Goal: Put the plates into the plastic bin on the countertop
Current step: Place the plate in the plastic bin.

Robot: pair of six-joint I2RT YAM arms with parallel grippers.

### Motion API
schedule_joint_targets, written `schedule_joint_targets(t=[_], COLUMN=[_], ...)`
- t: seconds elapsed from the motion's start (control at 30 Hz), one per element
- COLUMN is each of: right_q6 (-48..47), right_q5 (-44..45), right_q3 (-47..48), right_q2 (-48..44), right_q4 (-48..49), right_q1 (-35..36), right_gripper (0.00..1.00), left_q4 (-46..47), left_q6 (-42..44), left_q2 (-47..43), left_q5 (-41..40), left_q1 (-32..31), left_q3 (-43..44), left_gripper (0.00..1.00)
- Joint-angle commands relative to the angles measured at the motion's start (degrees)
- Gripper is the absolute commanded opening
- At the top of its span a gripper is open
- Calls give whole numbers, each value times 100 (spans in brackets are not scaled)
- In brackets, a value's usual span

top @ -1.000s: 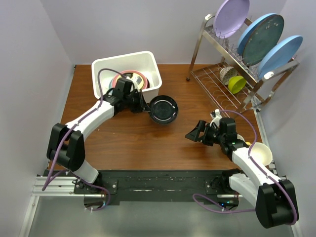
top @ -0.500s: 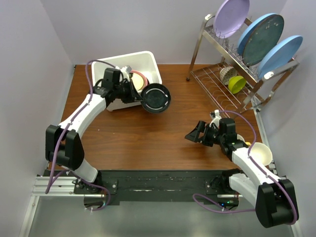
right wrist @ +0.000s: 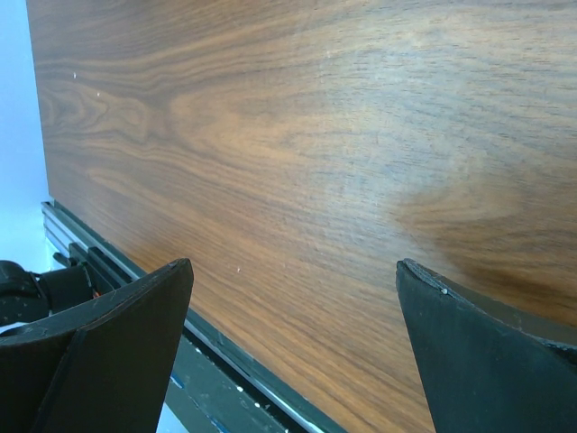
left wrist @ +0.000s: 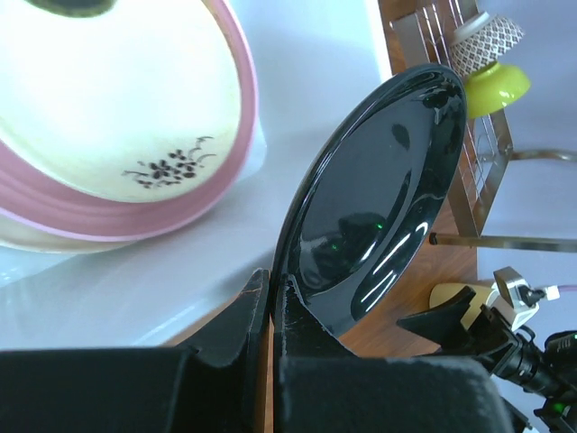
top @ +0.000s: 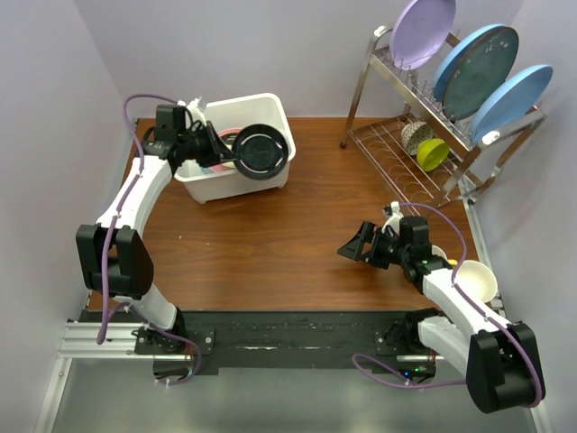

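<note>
My left gripper (top: 225, 151) is shut on the rim of a glossy black plate (top: 262, 152) and holds it tilted on edge above the right part of the white plastic bin (top: 270, 105). In the left wrist view the fingers (left wrist: 257, 298) pinch the black plate (left wrist: 379, 198). Below it, inside the bin (left wrist: 135, 298), lies a cream plate with a pink rim (left wrist: 135, 207) on top of another plate. My right gripper (top: 352, 245) is open and empty, low over the brown countertop (top: 270, 244), as the right wrist view (right wrist: 293, 280) shows.
A chrome dish rack (top: 397, 167) stands at the back right with an upright lilac plate (top: 422, 27), two blue plates (top: 476, 59), a yellow bowl (top: 433, 153) and a patterned cup (top: 413, 135). A cream bowl (top: 476, 280) sits by my right arm.
My left arm has lifted the black plate from the countertop beside the bin and carried it back and left over the bin. The right arm has not moved.
</note>
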Motion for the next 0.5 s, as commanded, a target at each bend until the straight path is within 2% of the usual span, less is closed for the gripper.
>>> schedule_joint_targets(t=[0.0, 0.47], right_q6=[-27, -53], right_q5=[-50, 12], right_q3=[-28, -63], right_q2=[6, -3], right_q4=[182, 208], right_q1=[11, 11], right_gripper=[99, 99], left_q4=[148, 193], left_q6=[20, -199], left_q2=[106, 615], left_q5=[452, 452], left_q1=[290, 809], left_q3=[338, 838], left_gripper=[0, 0])
